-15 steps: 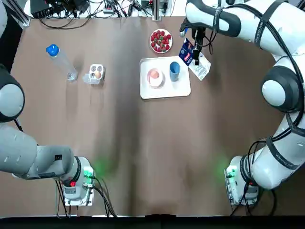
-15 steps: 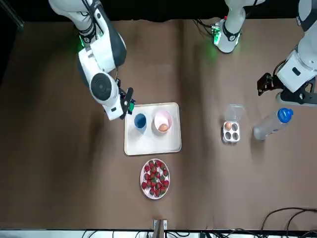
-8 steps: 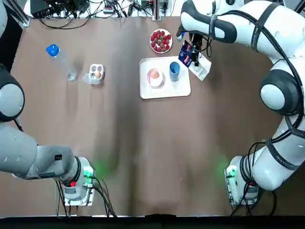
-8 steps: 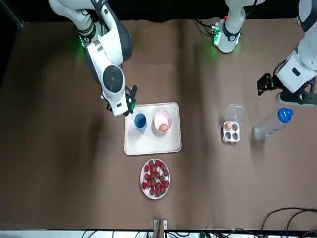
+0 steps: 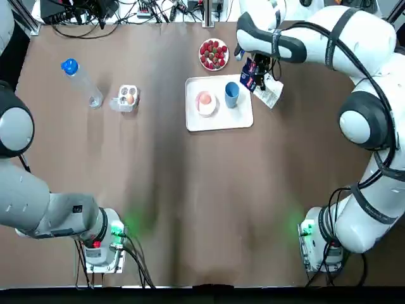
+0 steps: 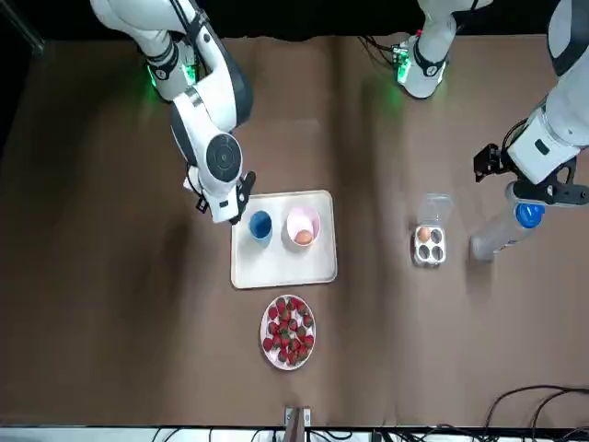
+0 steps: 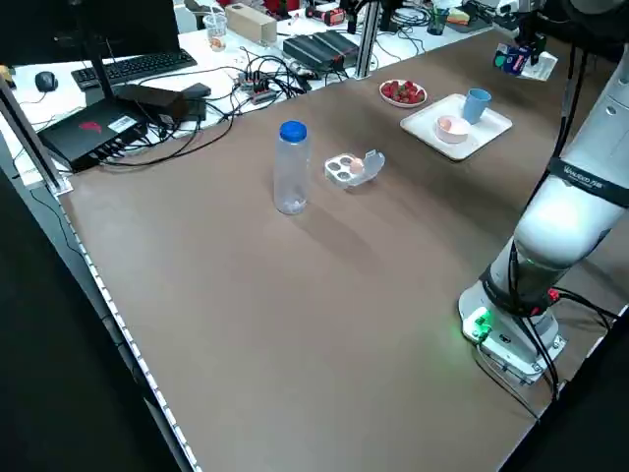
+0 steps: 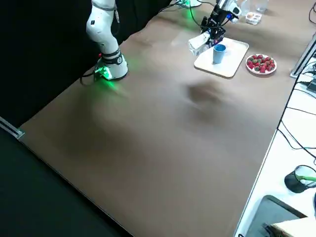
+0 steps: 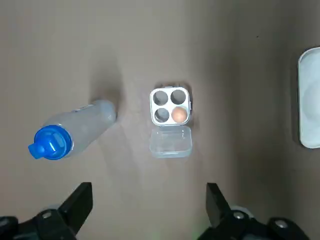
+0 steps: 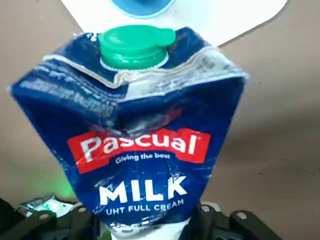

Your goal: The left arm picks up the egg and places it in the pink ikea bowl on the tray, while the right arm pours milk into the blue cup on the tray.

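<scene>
A clear plastic bottle (image 5: 81, 82) with a blue cap stands upright on the brown table (image 5: 190, 190). Just beside it sits a 4-cup egg carton (image 5: 126, 98), its clear lid folded open. A plate of strawberries (image 5: 214, 54) rests near the far edge, close to tangled cables (image 5: 95, 12).

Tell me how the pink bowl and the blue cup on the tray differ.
The pink bowl is wide and shallow; the blue cup is narrower and taller. The bowl holds an egg; the cup holds none. The cup stands nearer the milk carton. Both stand upright, side by side on the white tray.
</scene>
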